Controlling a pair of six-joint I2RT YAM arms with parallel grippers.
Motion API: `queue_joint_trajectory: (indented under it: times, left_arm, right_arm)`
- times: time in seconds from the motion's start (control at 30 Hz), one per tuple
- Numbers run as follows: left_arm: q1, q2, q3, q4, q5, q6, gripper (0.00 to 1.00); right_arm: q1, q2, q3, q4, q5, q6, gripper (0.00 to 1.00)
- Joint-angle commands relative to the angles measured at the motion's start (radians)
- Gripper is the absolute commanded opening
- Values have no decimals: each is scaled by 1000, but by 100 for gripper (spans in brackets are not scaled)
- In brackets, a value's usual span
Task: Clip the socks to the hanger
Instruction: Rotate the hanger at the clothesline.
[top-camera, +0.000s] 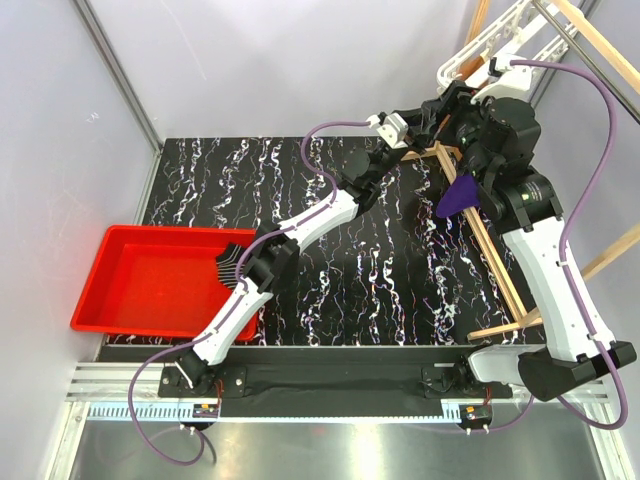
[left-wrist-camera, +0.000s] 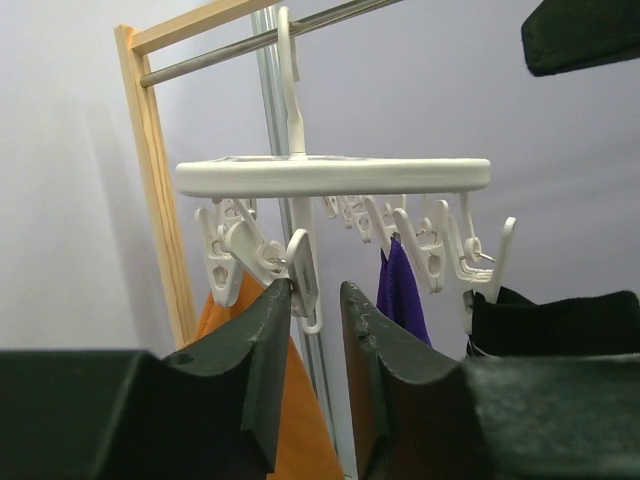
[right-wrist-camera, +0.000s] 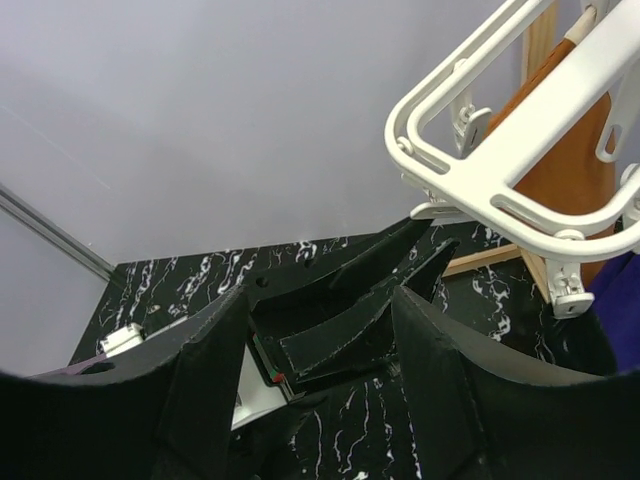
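The white hanger (left-wrist-camera: 330, 175) hangs from a metal rod, with rows of white clips under its frame. My left gripper (left-wrist-camera: 318, 290) is nearly closed just below it, and one clip (left-wrist-camera: 305, 262) dangles against the left fingertip. A dark fabric piece (left-wrist-camera: 560, 320) that looks like a sock hangs under the right-hand clips. My right gripper (right-wrist-camera: 320, 300) is open and empty beside the hanger (right-wrist-camera: 500, 170), facing the left gripper. In the top view both grippers, left (top-camera: 425, 118) and right (top-camera: 468, 122), meet under the hanger (top-camera: 480, 50). A striped black sock (top-camera: 232, 262) lies in the red tray.
A red tray (top-camera: 150, 280) sits at the table's left. A wooden rack (left-wrist-camera: 150, 180) holds the rod. An orange cloth (left-wrist-camera: 300, 420) and a purple cloth (left-wrist-camera: 400, 285) hang from the clips. The purple cloth also shows in the top view (top-camera: 458, 195).
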Motion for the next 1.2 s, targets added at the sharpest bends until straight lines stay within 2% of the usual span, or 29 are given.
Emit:
queue_joint_trajectory:
  times: [0.0, 0.1, 0.33, 0.67, 1.1, 1.17]
  left_arm:
    - [5, -6, 41, 53, -30, -12, 28]
    - [5, -14, 32, 52, -40, -23, 21]
    - [8, -37, -2, 69, -40, -39, 18]
    - [9, -43, -5, 70, -37, -50, 18]
    - [11, -81, -83, 93, -59, -26, 18]
    - [12, -85, -94, 107, -97, -29, 21]
  right_arm:
    - [1, 1, -7, 11, -31, 15, 66]
    - [1, 18, -7, 2, -37, 10, 65]
    - [1, 66, -10, 13, 16, -21, 64]
    - [1, 138, 13, 88, 263, -25, 66]
    - [-10, 205, 38, 194, 392, -105, 69]
    - [-16, 193, 38, 181, 394, -97, 68]
